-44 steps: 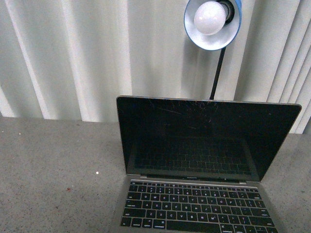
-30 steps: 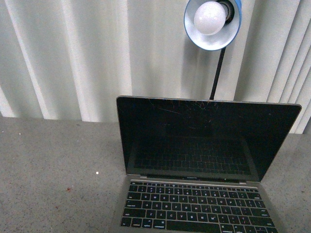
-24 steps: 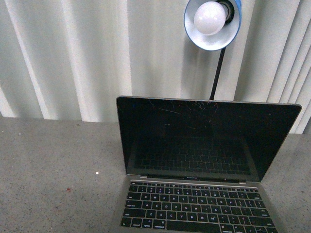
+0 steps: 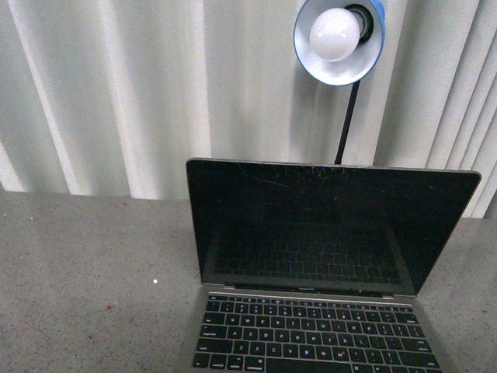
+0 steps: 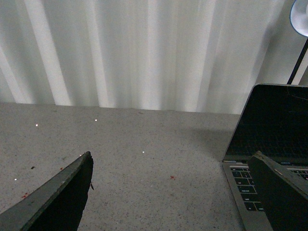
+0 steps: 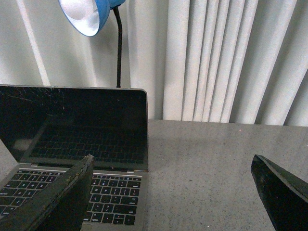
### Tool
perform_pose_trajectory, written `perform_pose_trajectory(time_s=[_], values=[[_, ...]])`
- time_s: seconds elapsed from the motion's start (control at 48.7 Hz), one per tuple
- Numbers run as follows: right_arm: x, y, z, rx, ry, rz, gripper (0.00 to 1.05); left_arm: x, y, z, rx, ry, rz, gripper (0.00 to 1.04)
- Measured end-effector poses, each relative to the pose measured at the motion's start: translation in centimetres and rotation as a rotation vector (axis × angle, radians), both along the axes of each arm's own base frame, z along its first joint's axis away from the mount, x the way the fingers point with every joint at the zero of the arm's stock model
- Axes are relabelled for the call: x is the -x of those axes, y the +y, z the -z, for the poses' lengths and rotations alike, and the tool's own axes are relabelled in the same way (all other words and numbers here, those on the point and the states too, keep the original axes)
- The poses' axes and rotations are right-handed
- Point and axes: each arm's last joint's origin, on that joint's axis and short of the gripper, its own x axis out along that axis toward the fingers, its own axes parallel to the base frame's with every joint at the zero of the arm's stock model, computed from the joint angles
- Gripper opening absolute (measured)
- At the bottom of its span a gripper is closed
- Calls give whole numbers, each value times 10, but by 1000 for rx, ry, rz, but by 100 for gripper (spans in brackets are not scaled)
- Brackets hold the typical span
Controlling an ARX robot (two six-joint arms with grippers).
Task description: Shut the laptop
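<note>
The laptop point(image 4: 330, 272) stands open on the grey speckled counter point(image 4: 85, 272), toward 5 o'clock in the front view, its scratched black screen point(image 4: 311, 217) upright. A blue desk lamp point(image 4: 338, 39) rises behind the lid at 12 o'clock. The left end effector point(image 5: 168, 197) hangs at the laptop's 9 o'clock, jaws spread wide, gripping nothing. The right end effector point(image 6: 168, 197), at its 3 o'clock, is likewise spread and empty.

The laptop point(image 4: 311, 225) runs off the front view's edge; the lamp point(image 4: 338, 39) — foot hidden behind it.
</note>
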Motion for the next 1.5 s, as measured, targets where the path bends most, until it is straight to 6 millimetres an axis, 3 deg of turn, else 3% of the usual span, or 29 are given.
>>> perform_pose_trajectory(time_s=[0.616, 0.76, 0.822, 0.945, 1.171, 1.5], values=[[0, 0, 0, 0, 0, 0, 97, 0, 0, 0, 0, 0, 0, 98], [-2, -1, 1, -4, 16, 102, 97, -2, -2, 7, 131, 324, -319, 98], [-3, -2, -1, -7, 3, 112, 97, -3, -1, 12, 178, 351, -431, 98], [-8, -3, -4, -8, -19, 97, 97, -5, -1, 9, 272, 302, -472, 98], [-22, -9, -6, -5, -36, 77, 97, -15, -2, 4, 344, 250, -444, 98], [-65, -19, -22, 46, -46, 37, 97, -57, -3, -3, 318, 182, -369, 98]])
